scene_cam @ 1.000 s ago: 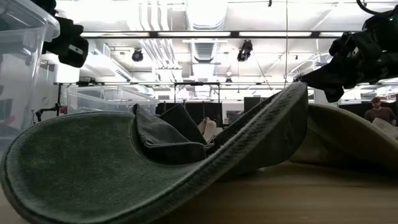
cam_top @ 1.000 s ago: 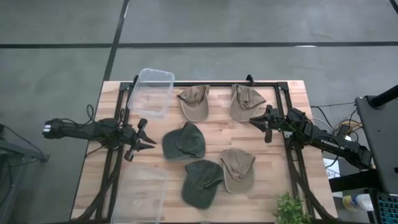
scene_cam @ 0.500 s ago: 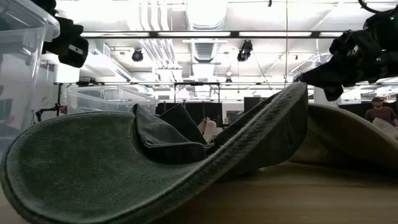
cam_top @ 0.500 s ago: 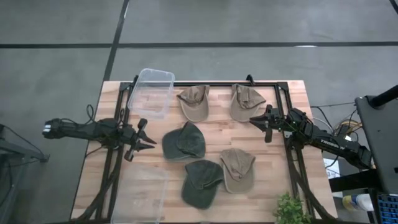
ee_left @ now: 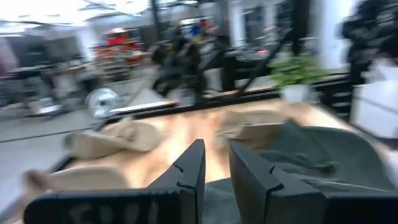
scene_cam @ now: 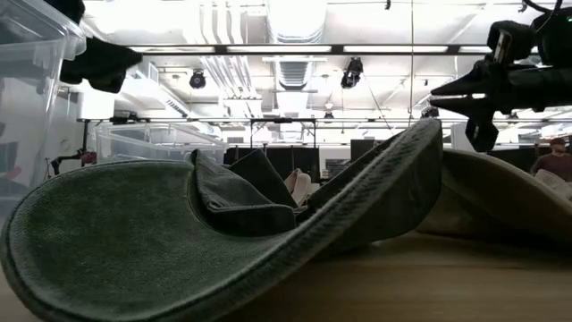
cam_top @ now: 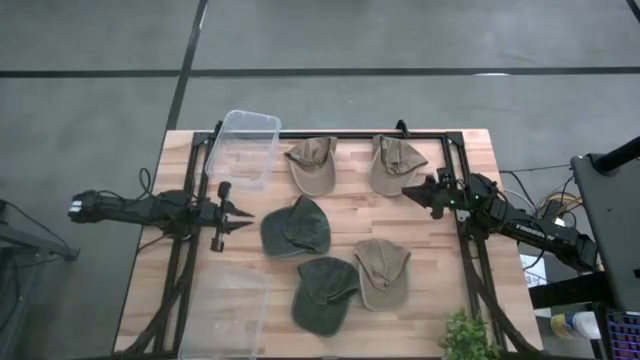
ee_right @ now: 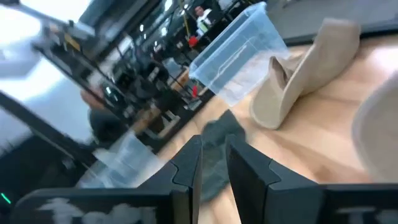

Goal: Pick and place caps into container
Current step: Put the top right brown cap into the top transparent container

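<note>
Since no cap is yet held, the left tool (cam_top: 240, 217), fingers narrowly apart and empty, should be lowered onto the dark olive fabric cap (cam_top: 296, 227) at its three o'clock, pinching the crown's nearest edge.

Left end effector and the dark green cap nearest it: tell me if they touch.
Apart. In the high view, bare wood shows between the left end effector and the dark green cap beside it; nothing is held between its narrowly spaced fingers.

Three tan caps (cam_top: 312, 163), two olive caps (cam_top: 296, 226), two clear containers (cam_top: 244, 148).
</note>
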You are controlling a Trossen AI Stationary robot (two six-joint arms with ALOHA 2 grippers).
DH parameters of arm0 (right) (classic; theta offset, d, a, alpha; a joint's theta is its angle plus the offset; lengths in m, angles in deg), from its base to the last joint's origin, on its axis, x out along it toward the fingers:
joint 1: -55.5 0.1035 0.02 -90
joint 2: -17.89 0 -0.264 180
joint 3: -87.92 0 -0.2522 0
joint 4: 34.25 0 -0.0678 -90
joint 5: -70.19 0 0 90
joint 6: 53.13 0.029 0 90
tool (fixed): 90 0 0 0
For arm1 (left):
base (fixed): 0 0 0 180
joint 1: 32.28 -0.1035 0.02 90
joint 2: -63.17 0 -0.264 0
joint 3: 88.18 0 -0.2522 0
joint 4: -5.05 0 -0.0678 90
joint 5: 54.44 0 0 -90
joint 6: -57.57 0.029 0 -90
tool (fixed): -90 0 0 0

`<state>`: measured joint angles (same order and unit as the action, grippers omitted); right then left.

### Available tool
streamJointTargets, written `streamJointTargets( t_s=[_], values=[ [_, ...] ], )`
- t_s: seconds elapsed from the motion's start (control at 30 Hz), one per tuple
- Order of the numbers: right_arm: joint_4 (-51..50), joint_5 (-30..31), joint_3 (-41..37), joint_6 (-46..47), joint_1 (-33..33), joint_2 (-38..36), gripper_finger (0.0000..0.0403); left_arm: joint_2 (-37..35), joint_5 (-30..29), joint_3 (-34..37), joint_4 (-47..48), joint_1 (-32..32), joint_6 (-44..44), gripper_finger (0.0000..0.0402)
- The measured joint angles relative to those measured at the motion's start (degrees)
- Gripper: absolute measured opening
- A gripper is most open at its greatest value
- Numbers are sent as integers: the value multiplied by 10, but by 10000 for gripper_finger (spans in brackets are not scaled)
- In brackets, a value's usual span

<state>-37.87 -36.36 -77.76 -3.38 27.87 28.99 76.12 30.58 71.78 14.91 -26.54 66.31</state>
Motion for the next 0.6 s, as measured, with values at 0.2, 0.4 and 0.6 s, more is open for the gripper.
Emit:
streamJointTargets(
  t_s=[0.2, 0.4, 0.6],
  values=[
    [0, 41, 0, 140, 0, 9, 68, 0, -39, 0, -13, 0, 2, 67],
    [-11, 67, 0, 238, 5, 69, 90, 0, -39, 0, -19, 0, -40, 67],
    [-9, 80, 47, 237, 5, 181, 153, 0, -35, 0, -19, 0, -63, 67]
  ],
)
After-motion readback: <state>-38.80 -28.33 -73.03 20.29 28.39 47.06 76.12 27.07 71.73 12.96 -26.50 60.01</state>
